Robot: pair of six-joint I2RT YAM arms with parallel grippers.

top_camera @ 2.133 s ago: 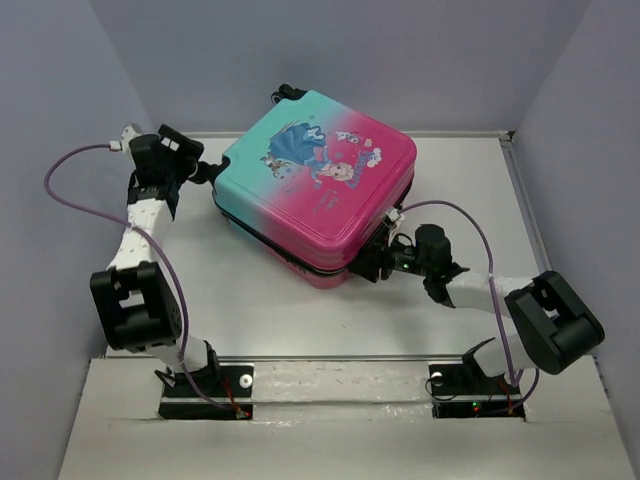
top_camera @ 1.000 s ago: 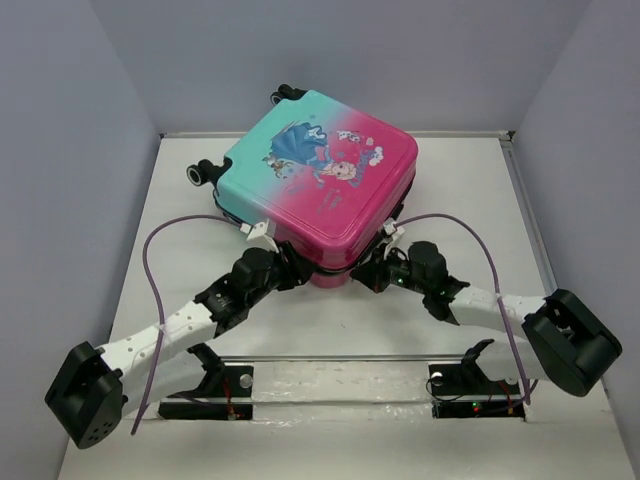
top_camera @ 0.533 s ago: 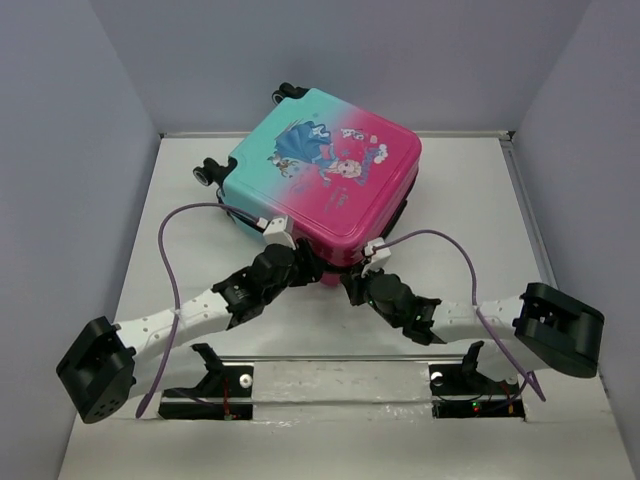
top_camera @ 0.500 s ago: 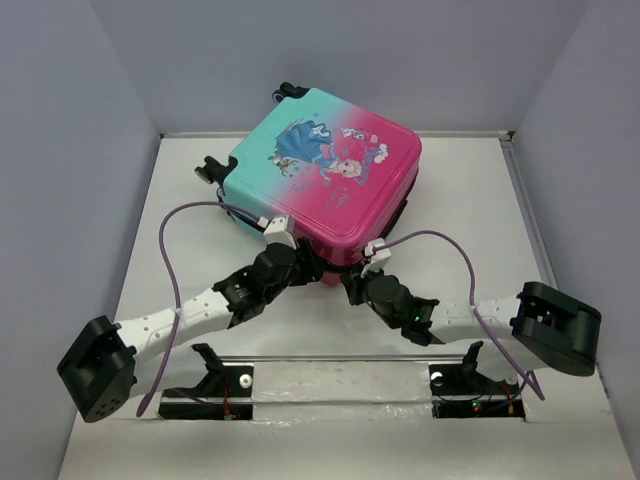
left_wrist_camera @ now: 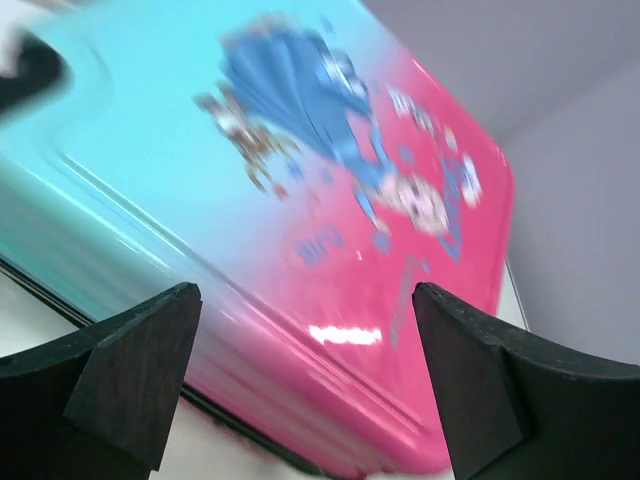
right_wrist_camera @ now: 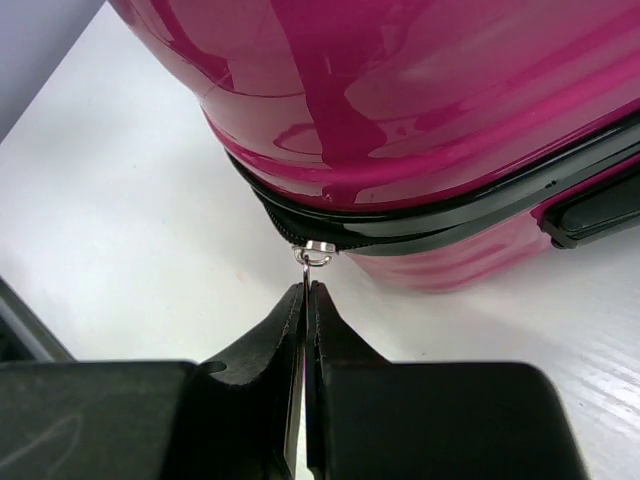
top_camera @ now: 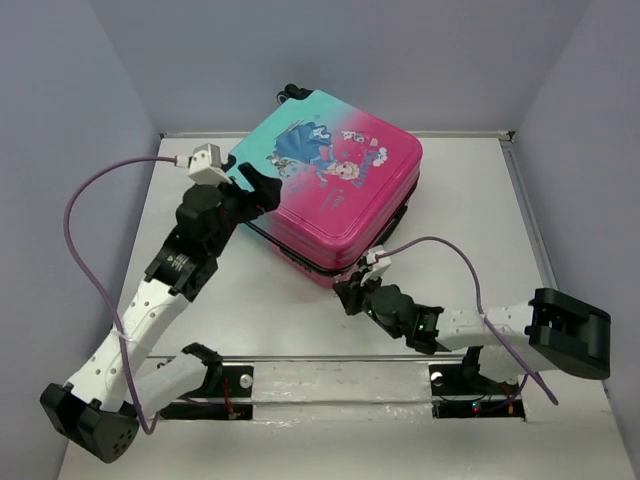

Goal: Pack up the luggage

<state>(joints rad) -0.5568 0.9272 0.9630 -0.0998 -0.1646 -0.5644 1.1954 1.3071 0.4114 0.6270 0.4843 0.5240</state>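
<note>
A white table [top_camera: 470,200] spreads beneath and around both grippers; just beside the right gripper [right_wrist_camera: 303,300] its surface shows a faint ribbed grain. Beyond the left gripper [top_camera: 255,183] rises the back wall [top_camera: 400,60] — plain, pale lavender-grey. The left wall [top_camera: 60,130] stands well out to that gripper's left, and the right wall [top_camera: 600,120], the same colour, stands well out to the right gripper's right. A thin raised rim [top_camera: 525,215] edges the table on that side. Behind both grippers a silvery strip [top_camera: 340,372] crosses the near edge, then a pale grey board [top_camera: 330,445]. The light is soft and even — shadows faint.
</note>
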